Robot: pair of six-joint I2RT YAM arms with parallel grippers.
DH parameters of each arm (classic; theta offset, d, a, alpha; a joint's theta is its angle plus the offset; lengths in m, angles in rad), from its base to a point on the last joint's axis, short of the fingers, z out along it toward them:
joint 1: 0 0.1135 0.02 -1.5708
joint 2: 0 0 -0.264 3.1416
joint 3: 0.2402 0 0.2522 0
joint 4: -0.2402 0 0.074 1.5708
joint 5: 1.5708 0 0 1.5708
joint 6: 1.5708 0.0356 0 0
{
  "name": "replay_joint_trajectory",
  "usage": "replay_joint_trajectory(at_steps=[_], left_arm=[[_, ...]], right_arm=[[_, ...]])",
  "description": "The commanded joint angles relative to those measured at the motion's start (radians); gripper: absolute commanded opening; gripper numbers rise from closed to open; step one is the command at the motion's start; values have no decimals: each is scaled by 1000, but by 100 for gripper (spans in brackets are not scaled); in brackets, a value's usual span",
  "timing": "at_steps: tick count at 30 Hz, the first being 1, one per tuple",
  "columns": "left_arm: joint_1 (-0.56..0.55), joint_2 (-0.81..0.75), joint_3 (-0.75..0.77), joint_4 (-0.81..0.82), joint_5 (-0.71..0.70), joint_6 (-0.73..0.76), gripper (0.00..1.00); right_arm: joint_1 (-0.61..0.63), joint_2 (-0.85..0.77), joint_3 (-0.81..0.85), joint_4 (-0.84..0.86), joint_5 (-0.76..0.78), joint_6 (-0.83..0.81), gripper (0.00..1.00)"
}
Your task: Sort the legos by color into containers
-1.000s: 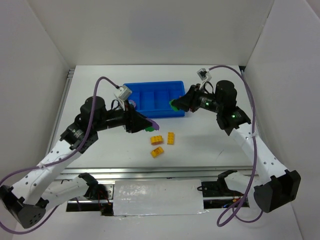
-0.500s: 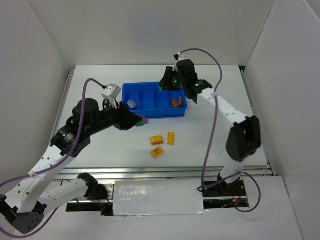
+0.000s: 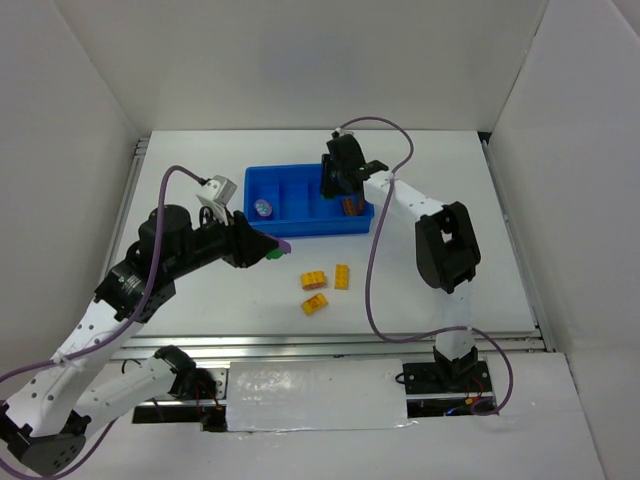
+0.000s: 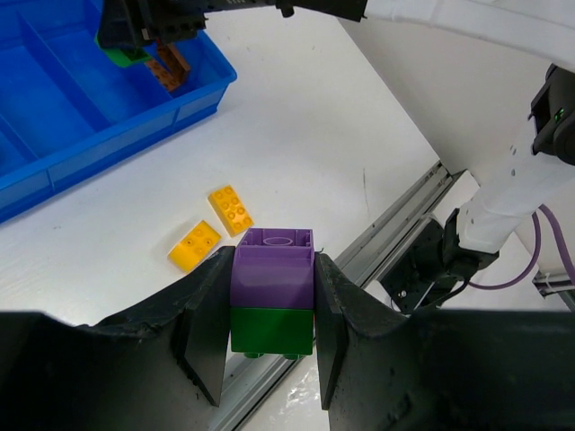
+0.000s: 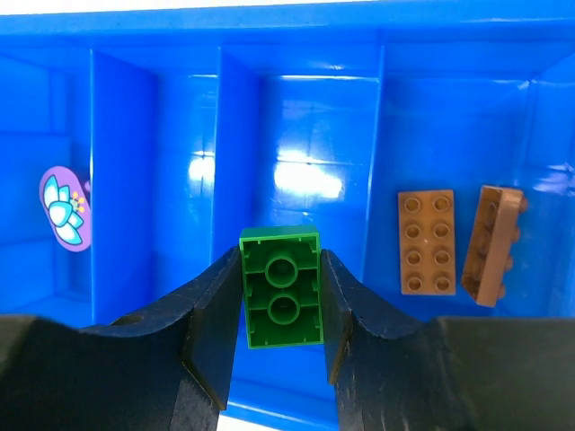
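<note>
While clamped in right jaws, green lego [image 5: 281, 299] studs-up over tray [image 5: 296, 54], long axis along them.

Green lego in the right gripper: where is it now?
Right wrist view: the green lego is held in the right gripper over the blue tray, above the compartment just left of the two brown legos.

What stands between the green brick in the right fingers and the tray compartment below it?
Nothing visible does. The right gripper holds the green brick over a bare middle compartment of the blue tray. Two brown bricks lie in a neighbouring compartment, and a lilac piece lies farther off. The floor directly under the brick is hidden.
</note>
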Motion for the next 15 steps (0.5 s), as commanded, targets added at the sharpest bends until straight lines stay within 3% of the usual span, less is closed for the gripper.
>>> replay_joint_trajectory(at_steps=[1, 3, 5, 6, 12, 15], left_arm=[[6, -19, -12, 44, 25, 26, 0], [6, -22, -9, 38, 28, 36, 0], [6, -25, -4, 30, 27, 42, 0], [6, -24, -1, 24, 22, 43, 0], [6, -25, -1, 12, 31, 45, 0], [6, -31, -3, 10, 31, 42, 0]], right_arm=[[8, 18, 32, 26, -8, -8, 25], [10, 11, 21, 41, -18, -3, 33], [8, 12, 23, 45, -23, -5, 53], [8, 11, 29, 43, -28, -6, 57], [8, -41, 15, 61, -66, -31, 72], [4, -96, 0, 40, -64, -19, 71]])
